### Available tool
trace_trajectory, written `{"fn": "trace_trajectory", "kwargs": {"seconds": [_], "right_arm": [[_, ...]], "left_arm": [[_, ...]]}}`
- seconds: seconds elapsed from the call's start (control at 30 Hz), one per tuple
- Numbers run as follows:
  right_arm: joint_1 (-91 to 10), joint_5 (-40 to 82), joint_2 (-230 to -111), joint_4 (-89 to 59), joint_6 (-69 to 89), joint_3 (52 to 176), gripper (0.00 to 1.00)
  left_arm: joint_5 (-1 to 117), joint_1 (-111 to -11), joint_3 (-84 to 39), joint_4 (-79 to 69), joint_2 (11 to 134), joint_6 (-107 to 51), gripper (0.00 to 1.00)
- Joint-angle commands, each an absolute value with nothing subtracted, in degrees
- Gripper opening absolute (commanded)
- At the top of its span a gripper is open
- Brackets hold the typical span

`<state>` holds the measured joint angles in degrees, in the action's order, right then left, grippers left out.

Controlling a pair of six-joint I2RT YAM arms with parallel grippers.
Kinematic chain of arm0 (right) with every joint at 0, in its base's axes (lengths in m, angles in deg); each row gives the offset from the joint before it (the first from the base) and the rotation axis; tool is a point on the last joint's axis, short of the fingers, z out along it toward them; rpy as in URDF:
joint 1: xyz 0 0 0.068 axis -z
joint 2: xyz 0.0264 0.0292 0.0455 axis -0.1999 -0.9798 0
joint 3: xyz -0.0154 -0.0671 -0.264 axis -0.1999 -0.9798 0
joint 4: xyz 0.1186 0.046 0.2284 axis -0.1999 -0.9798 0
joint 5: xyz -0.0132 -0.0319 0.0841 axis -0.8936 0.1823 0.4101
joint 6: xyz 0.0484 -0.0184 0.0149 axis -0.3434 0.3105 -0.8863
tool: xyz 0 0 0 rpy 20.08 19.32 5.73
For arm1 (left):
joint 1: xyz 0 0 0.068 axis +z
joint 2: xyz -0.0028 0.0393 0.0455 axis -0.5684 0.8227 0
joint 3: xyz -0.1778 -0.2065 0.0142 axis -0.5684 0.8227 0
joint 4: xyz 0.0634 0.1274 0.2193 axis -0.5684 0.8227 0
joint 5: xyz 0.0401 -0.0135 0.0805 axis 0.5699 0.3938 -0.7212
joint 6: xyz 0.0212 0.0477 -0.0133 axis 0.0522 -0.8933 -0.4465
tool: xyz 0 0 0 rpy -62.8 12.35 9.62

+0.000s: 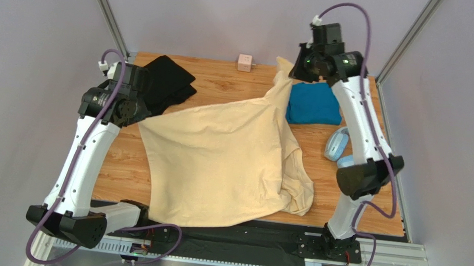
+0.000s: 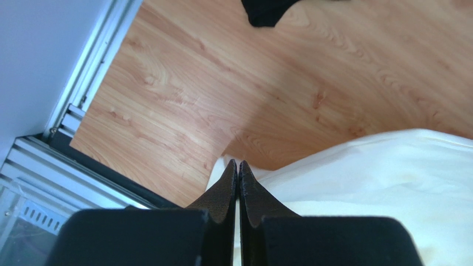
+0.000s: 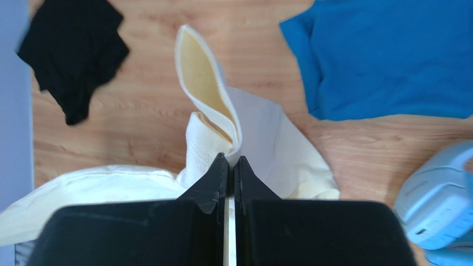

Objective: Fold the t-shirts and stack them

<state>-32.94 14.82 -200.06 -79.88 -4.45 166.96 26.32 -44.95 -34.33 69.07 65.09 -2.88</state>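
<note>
The large cream-yellow t-shirt [image 1: 224, 158] hangs stretched over the middle of the wooden table, lifted at two corners. My left gripper [image 2: 238, 163] is shut on its left corner [image 1: 144, 123], with pale cloth [image 2: 388, 177] running between the pads. My right gripper [image 3: 232, 158] is shut on a folded edge of the same shirt [image 3: 266, 138], held high at the far side [image 1: 285, 69]. The black t-shirt [image 1: 169, 84] lies folded at the far left [image 3: 72, 50]. At the far right, under the right arm, lies the teal t-shirt [image 1: 314, 102], folded flat [image 3: 388, 55].
Light-blue headphones [image 1: 338, 145] rest on the table's right side, beside the right arm's elbow [image 3: 438, 205]. A small pink cube [image 1: 245, 62] sits at the far edge. The shirt's lower hem drapes over the near edge, onto the black base rail [image 1: 262, 236].
</note>
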Motion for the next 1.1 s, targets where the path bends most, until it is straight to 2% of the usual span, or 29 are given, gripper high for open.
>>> {"fn": "trace_trajectory", "kwargs": {"seconds": [0.0,0.37,0.5,0.67,0.8,1.07], "right_arm": [[-30.9,10.5,-189.5,-76.5,-5.0,168.8,0.00],[-30.7,0.7,-161.5,-68.6,-0.8,158.3,0.00],[-30.7,0.6,-154.0,-67.3,0.5,159.0,0.00],[-30.7,2.5,-150.3,-67.1,1.7,163.3,0.00],[-30.7,5.2,-149.1,-67.3,1.2,168.5,0.00],[-30.7,7.9,-146.7,-65.2,-0.5,171.4,0.00]], "left_arm": [[21.2,-44.3,-43.8,72.9,63.1,-4.2,0.00],[16.0,-44.0,-58.5,76.8,56.9,-5.9,0.00],[13.2,-44.0,-66.5,79.0,54.5,-7.2,0.00],[12.5,-44.0,-76.1,81.7,53.7,-7.4,0.00],[12.9,-44.0,-79.1,82.8,52.4,-7.2,0.00],[13.2,-44.0,-85.1,83.8,49.3,-7.5,0.00]]}}
